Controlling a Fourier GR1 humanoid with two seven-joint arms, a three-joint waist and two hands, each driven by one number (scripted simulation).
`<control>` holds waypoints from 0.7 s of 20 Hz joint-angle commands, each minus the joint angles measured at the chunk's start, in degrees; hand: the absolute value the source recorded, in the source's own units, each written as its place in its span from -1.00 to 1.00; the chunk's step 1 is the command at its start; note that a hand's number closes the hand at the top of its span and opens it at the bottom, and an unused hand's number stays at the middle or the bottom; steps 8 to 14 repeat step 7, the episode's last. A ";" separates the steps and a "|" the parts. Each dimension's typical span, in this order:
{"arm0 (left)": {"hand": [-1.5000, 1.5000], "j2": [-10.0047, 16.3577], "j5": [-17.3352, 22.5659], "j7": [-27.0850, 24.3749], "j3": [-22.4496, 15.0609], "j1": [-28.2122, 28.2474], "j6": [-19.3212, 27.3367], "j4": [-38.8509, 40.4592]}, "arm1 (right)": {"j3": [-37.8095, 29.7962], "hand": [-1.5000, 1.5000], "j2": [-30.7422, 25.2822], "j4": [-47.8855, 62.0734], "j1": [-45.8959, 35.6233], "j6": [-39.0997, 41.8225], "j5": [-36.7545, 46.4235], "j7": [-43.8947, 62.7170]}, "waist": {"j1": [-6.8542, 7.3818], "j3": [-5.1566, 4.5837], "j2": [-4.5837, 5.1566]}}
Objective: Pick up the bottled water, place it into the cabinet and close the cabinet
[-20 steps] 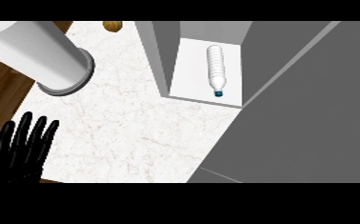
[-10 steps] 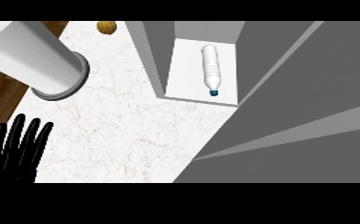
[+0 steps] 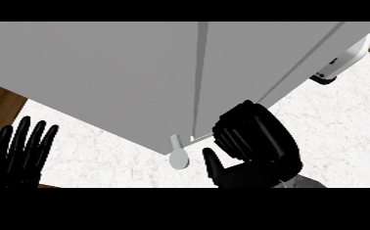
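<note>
A grey cabinet (image 3: pixel 108 77) fills the upper frame; the bottled water is out of sight. Below lies the marbled tabletop (image 3: pixel 108 160). The right hand (image 3: pixel 256 146), lower centre-right, has its fingers curled and empty against the door's lower edge. The left hand (image 3: pixel 25 153) rests at lower left, fingers spread and straight. A small handle (image 3: pixel 177 154) sits beside the right hand.

Lower edge cuts off the left robot hand (image 3: pixel 25 153)

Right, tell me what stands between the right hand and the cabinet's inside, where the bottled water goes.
The cabinet's door panels do: they cover its front above the right hand, which is at their lower edge beside a white handle. No opening and no bottled water shows. The left hand rests open at the lower left.
</note>
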 commanded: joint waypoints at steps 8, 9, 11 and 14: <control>-1.00 -1.11 -0.06 -0.05 -0.52 -0.08 -1.11 0.75 | -6.42 1.00 0.93 32.59 -32.08 -12.34 -6.27 -5.36 | -0.67 0.33 -0.58; -1.00 -1.11 -0.06 -0.05 -0.52 -0.08 -1.11 0.75 | -6.42 1.00 0.93 32.59 -32.08 -12.34 -6.27 -5.36 | -0.67 0.33 -0.58; -1.00 -1.11 -0.06 -0.05 -0.52 -0.08 -1.11 0.75 | -6.42 1.00 0.93 32.59 -32.08 -12.34 -6.27 -5.36 | -0.67 0.33 -0.58; -1.00 -1.11 -0.06 -0.05 -0.52 -0.08 -1.11 0.75 | -6.42 1.00 0.93 32.59 -32.08 -12.34 -6.27 -5.36 | -0.67 0.33 -0.58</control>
